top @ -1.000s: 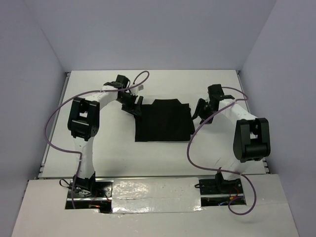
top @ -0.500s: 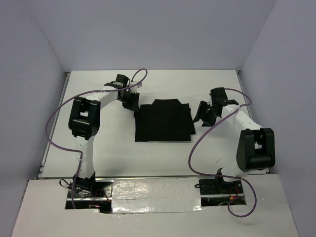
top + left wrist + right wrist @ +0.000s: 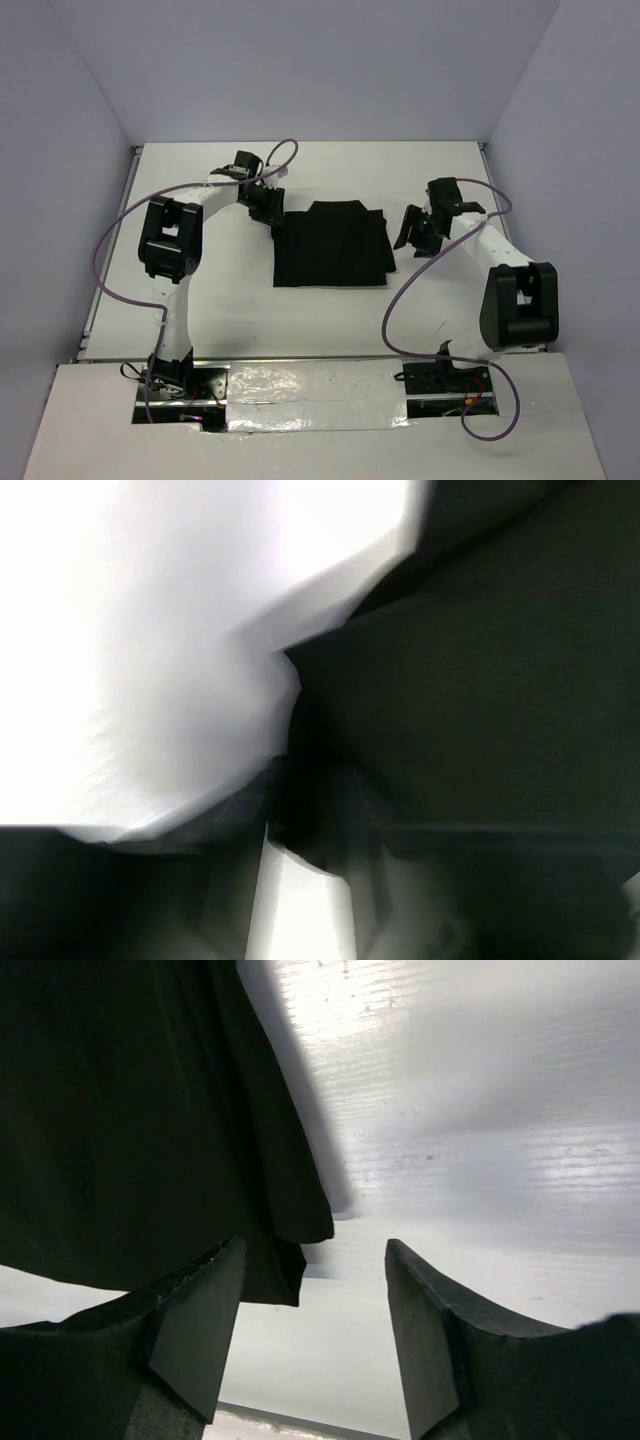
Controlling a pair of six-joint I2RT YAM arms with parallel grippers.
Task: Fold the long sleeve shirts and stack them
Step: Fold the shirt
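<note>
The black long sleeve shirt point(image 3: 332, 245) lies folded into a rough rectangle in the middle of the white table. My left gripper point(image 3: 271, 214) is at the shirt's far left corner. The left wrist view is blurred. There the dark cloth point(image 3: 470, 680) fills the right side, and a fold of it sits between my two close-set fingers. My right gripper point(image 3: 409, 231) is open and empty, just off the shirt's right edge. In the right wrist view the shirt's hem corner point(image 3: 290, 1210) hangs by the left fingertip point(image 3: 200, 1310), with bare table between the jaws point(image 3: 315, 1245). No white tag shows.
The white table point(image 3: 200, 290) has raised rims at its left and right sides point(image 3: 112, 250). Purple cables loop from both arms over the table point(image 3: 392, 290). Grey walls close in the back and both sides.
My left gripper stayed at the shirt's far left corner, and its jaws narrowed. My right arm shifted slightly right, so the gripper is a little farther from the shirt's edge.
</note>
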